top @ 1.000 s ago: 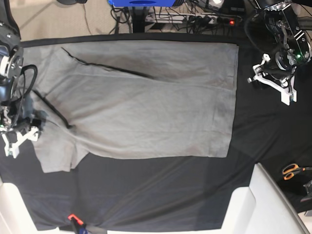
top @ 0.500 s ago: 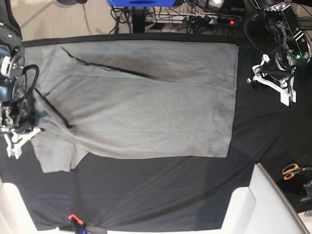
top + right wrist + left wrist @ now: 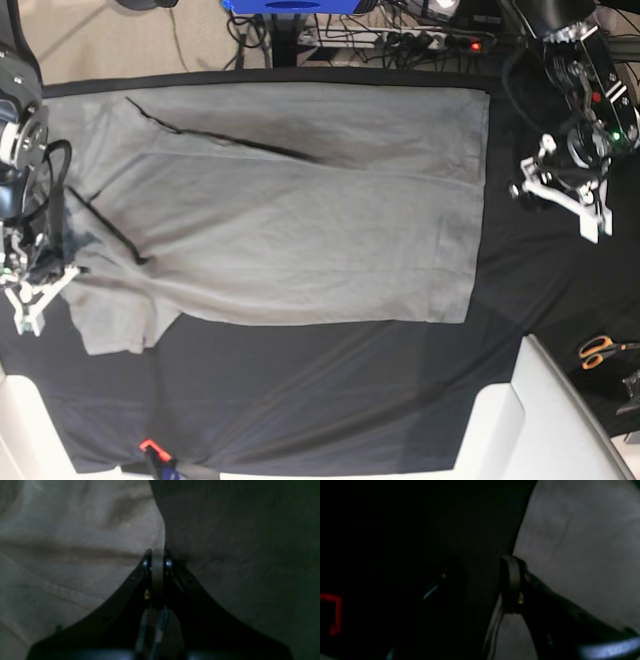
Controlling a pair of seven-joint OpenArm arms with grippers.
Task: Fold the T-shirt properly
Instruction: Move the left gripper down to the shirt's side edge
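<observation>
Right gripper [image 3: 158, 555] pinched tight on T-shirt [image 3: 290, 200] sleeve edge, fabric bunching just ahead, probably for folding inward. Left gripper [image 3: 560, 190] parted, gripping nothing, hem just beside, likely waiting.

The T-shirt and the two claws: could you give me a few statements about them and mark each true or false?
1. The T-shirt lies spread flat on the black tablecloth. True.
2. The right claw is wide open above bare cloth. False: it is shut at the shirt's sleeve edge.
3. The left claw grips the shirt's hem. False: it hangs beside the hem, holding nothing.
4. Orange-handled scissors lie apart from the shirt. True.
</observation>
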